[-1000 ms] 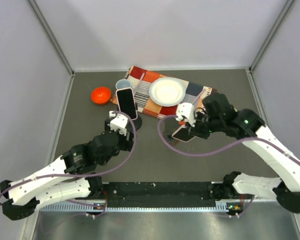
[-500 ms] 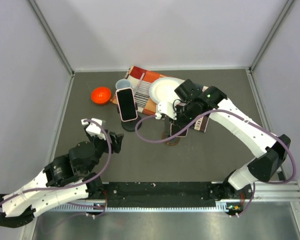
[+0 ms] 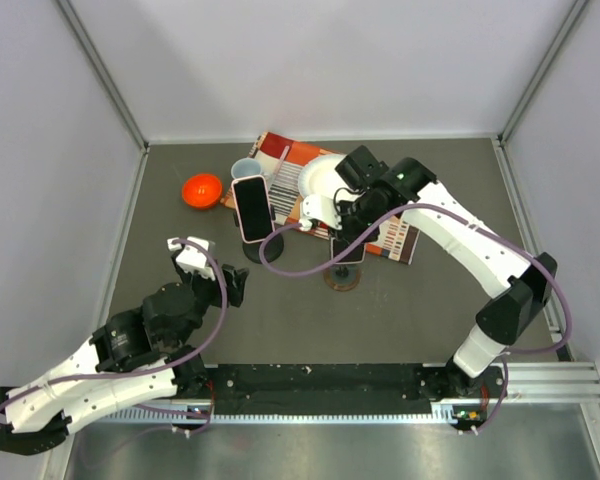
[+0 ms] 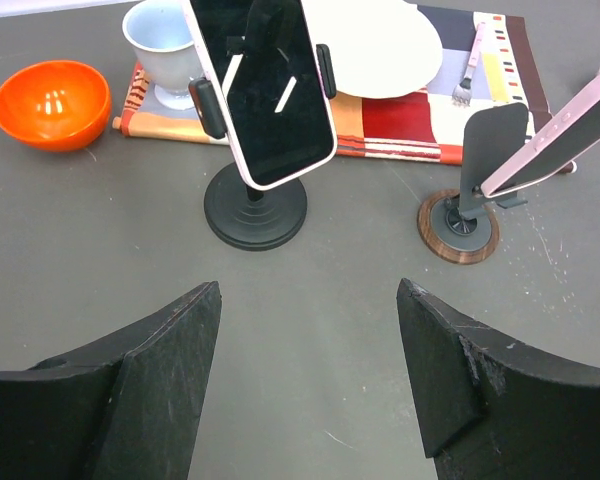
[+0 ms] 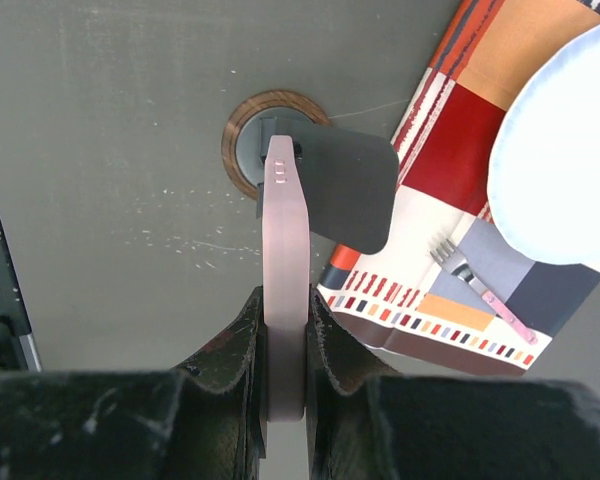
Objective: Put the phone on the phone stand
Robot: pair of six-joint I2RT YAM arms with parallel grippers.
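Counter (image 3: 420, 310) of dark grey fills the overhead frame. At its upper left sits an orange bowl (image 3: 202, 189), on its own. Below it, lower left, the left end effector (image 4: 308, 300) hangs over bare surface with its fingers spread wide and nothing between them.

Just right of the bowl a pale blue cup (image 3: 246, 170) stands on the corner of a patchwork placemat (image 3: 395, 240). Directly below the cup in the frame, a dark-screened phone (image 3: 252, 208) is clamped upright and slightly tilted in a black stand (image 4: 255, 205) with a round base, which sits on the counter just off the mat's edge.

Further right, a white plate (image 3: 320, 180) lies on the mat, partly covered by the right arm. At centre frame stands the wood-based stand (image 4: 460, 225), a round brown disc with a short stem and a dark back plate, beside the mat's lower edge.

The pink phone (image 5: 283, 220) is off the counter, pinched edge-on between the fingers of the right end effector (image 5: 284, 300), which are closed narrowly on its two faces. The left wrist view shows it slanted, lower end close against the back plate, upper end up to the right. Whether it actually rests on the stand cannot be told.

Rightmost, a pink-handled fork (image 5: 480, 285) lies on the mat beside the plate.
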